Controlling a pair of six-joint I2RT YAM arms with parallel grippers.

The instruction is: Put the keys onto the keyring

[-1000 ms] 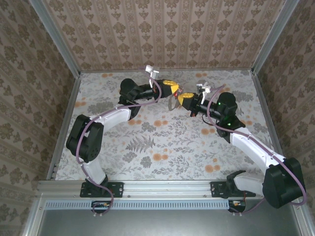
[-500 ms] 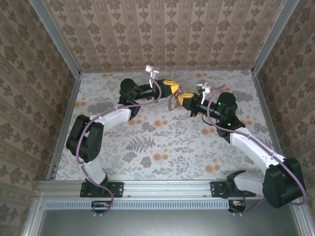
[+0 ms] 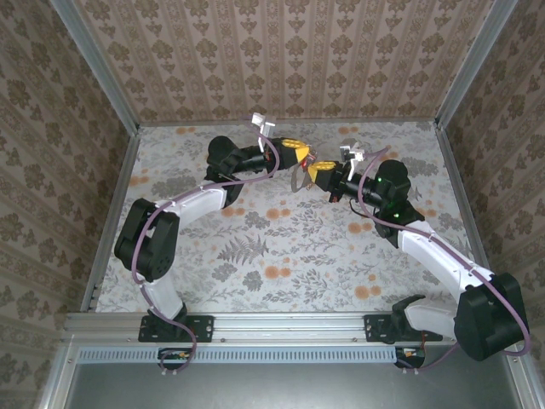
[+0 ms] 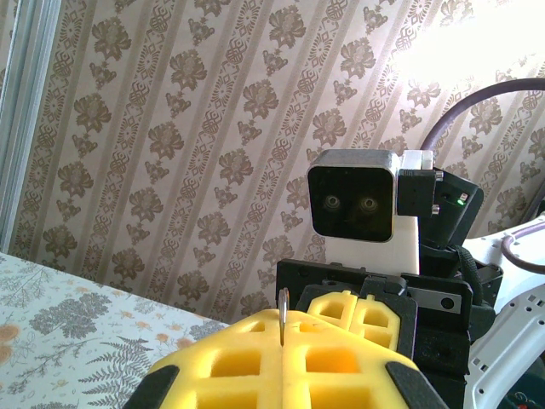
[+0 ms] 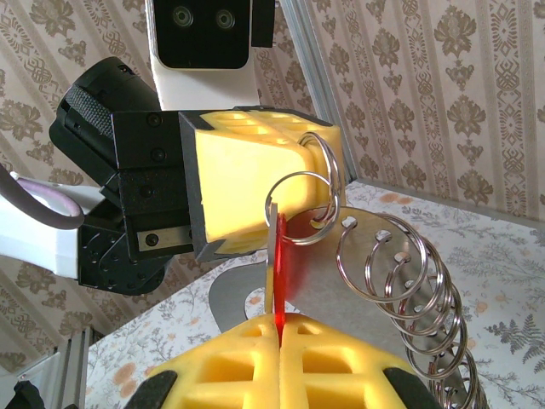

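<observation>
Red key (image 5: 278,277) in right claw (image 5: 279,328), grey keyring (image 5: 311,268) held by left claw (image 4: 282,345)

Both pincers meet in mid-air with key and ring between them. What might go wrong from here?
1. The right pincer clamps the red key by one thin edge; pressing it against the split ring may twist it loose.
2. The left pincer grips that ring only at its very tip, with the keyring plate seemingly hanging from it, so the ring may slip or swing.

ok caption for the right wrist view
Right gripper holds a red key up to a ring pinched by the left gripper.
</observation>
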